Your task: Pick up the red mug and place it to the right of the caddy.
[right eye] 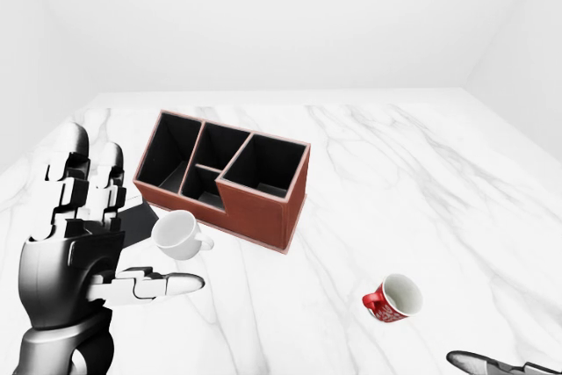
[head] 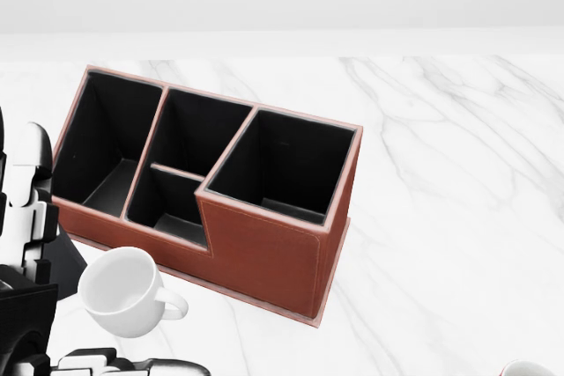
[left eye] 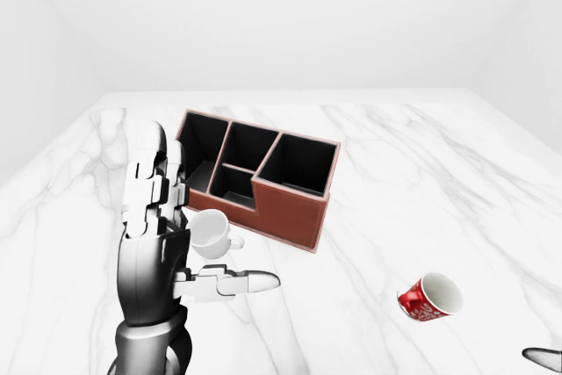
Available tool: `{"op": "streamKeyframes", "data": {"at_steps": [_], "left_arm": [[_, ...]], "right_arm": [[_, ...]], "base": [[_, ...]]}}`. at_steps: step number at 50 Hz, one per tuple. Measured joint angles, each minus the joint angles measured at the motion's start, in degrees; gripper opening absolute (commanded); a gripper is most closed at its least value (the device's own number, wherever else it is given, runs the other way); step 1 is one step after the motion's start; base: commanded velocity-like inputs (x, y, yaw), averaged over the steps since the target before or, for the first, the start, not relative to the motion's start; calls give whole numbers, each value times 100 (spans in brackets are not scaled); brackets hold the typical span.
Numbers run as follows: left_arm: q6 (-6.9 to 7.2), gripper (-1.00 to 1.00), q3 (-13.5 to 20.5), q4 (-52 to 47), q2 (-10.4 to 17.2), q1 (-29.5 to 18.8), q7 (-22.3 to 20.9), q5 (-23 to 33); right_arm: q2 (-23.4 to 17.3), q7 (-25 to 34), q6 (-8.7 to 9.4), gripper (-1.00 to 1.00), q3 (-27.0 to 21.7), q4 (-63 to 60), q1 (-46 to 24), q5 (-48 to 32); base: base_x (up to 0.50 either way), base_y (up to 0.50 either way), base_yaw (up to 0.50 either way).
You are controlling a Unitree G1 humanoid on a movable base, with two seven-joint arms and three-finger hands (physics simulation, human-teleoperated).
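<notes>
Brown caddy (head: 264,244) at centre of the head view on the marble counter (left eye: 421,164), four black-lined compartments, all showing bare interiors; white mug (head: 123,292) upright just beside its lower-left wall, nothing visible inside. Red mug (right eye: 392,298) upright at lower right of the right-eye view, well apart from the caddy, white interior facing up. Left hand (right eye: 88,243) raised at lower left, fingers spread, gripping nothing; right hand (right eye: 496,364) only a sliver at the bottom edge, cannot tell its state.
</notes>
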Motion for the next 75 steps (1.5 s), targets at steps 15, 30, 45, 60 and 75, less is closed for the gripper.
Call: {"op": "streamKeyframes", "data": {"at_steps": [15, 30, 45, 60, 75], "left_arm": [[0, 100, -16, 46, 2, -9, 18, 15], [0, 100, -36, 137, 4, -24, 28, 30], [0, 100, -47, 186, 3, -36, 28, 37], [0, 100, -59, 170, 8, -24, 32, 39], [0, 100, -53, 229, 6, -49, 30, 51]], "right_arm": [[249, 0, 0, 100, 170, 688, 144, -532], [40, 0, 0, 100, 489, 1274, 93, -1126], [-311, 0, 0, 100, 920, 1568, -77, -1688], [-445, 0, 0, 100, 1172, 1814, -124, -1968], [-574, 0, 0, 100, 1382, 2150, -175, -2203]], "base": [[0, 0, 0], [0, 0, 0], [0, 0, 0], [0, 0, 0], [0, 0, 0]]}}
